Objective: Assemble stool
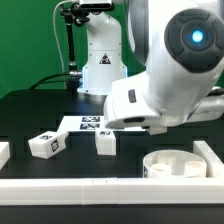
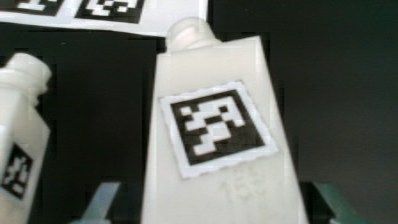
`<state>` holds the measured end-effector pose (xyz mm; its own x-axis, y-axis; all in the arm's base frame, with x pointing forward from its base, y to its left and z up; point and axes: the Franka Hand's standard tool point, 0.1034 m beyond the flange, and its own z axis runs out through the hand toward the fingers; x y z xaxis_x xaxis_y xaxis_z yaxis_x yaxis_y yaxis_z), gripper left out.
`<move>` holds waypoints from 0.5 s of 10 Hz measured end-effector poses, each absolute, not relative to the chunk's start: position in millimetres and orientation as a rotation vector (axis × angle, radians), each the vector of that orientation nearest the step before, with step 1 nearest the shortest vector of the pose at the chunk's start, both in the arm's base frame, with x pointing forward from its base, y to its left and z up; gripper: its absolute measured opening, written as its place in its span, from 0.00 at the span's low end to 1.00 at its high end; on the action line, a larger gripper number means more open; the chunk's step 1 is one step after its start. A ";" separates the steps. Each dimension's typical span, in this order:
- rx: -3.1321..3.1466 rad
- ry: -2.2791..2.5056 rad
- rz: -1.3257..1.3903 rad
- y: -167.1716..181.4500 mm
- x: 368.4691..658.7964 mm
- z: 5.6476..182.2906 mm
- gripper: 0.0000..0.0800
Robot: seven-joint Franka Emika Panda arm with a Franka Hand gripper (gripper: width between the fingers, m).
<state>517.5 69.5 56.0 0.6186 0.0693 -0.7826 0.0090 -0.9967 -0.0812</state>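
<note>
White plastic stool set, unassembled, several parts in view on a black table [image 1: 30, 112]. Item 1: round ring-shaped seat [image 1: 178, 166], lying flat in the corner formed by the white border rails [image 1: 100, 186] at the exterior view's right, well apart from the legs. It probably waits there as the base into which legs are fitted. Item 2: blocky leg [image 2: 217, 120], lying on its side, tagged face up, narrow stub end pointing toward the marker board [image 2: 89, 10]. In the exterior view it appears to sit under the arm's hand, near the middle of the table. Item 3: second leg [image 2: 22, 110], also on its side, near item 2 but apart from it, with nothing holding it. Gripper [image 2: 214, 206]: lowered over item 2, with 1 of its fingers [image 2: 102, 203] on each long side of the leg's broad end and the jaws set to a narrow span. The jaws have closed on the plastic, so the leg is clamped. Placement across the leg's width suits a lift by the flat sides, leaving the stub end free for insertion. Judged step: securing item 2. No leg is yet mounted on the seat, so assembly looks to be at an early stage.
</note>
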 end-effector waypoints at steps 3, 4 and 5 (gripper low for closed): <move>-2.802 -0.063 1.256 70.3 526.5 50.9 0.41; -2.829 -0.059 1.190 70.8 533.4 48.2 0.41; -2.881 -0.054 1.057 71.0 543.5 48.0 0.41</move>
<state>543.5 71.0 48.0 0.7626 0.0579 -0.6443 0.0077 -0.9967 -0.0805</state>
